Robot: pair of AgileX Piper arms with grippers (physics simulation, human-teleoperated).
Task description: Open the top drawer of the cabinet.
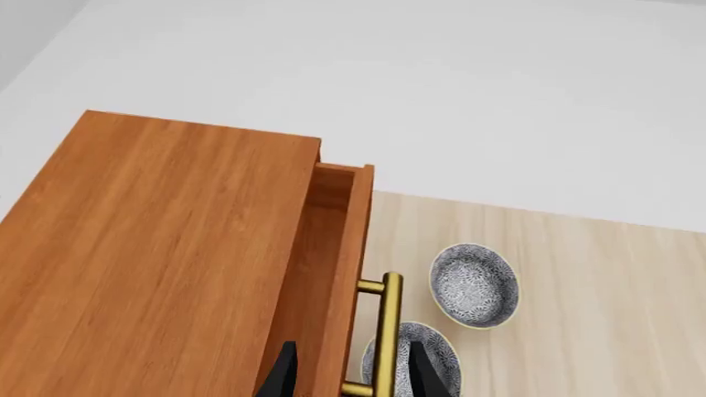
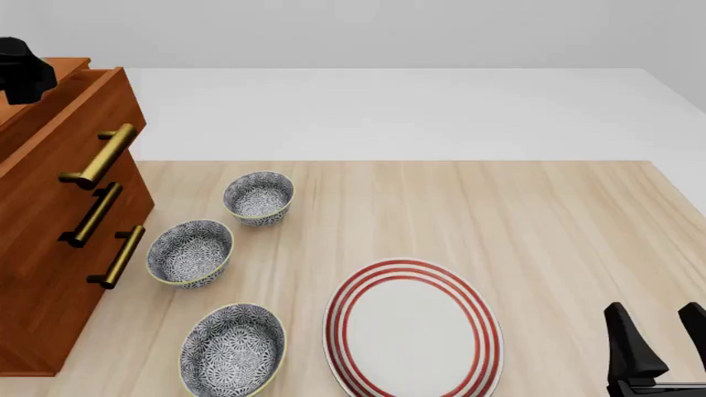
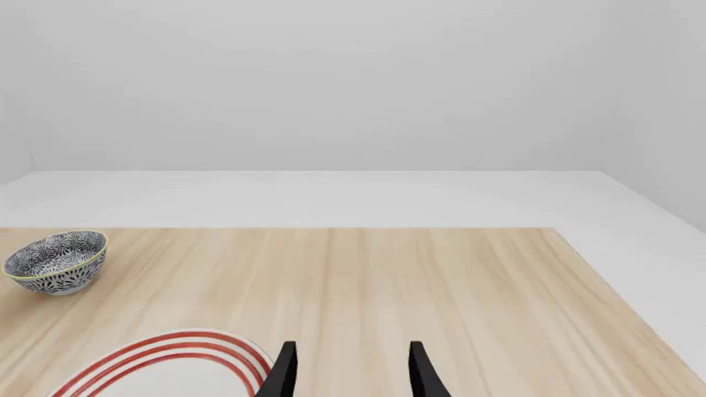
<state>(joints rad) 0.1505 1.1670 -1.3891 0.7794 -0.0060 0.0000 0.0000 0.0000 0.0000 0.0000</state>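
- Clear of the brass handle [image 1: 385,335], the left gripper [image 1: 350,374] has its jaws spread, not clamped.
- The top drawer [image 2: 69,132] juts from the cabinet [image 2: 39,273] at the front view's upper left.
- The right gripper [image 2: 662,335] sits released, lower right.

One cabinet [image 2: 50,248] stands on one wooden table [image 2: 464,207]. It has three drawers: the top drawer [image 2: 66,124], slid partly out, one middle drawer [image 2: 61,194] under it and one bottom drawer [image 2: 66,273] lowest. Each carries one brass bar handle, so three handles: top [image 2: 102,155], middle [image 2: 93,215], bottom [image 2: 119,256]. Just beside the cabinet front are three patterned bowls: one [image 2: 259,197] farthest back, one [image 2: 191,252] in the middle, one [image 2: 233,350] nearest. One red-ringed plate [image 2: 412,331] lies farther out from the cabinet than the bowls
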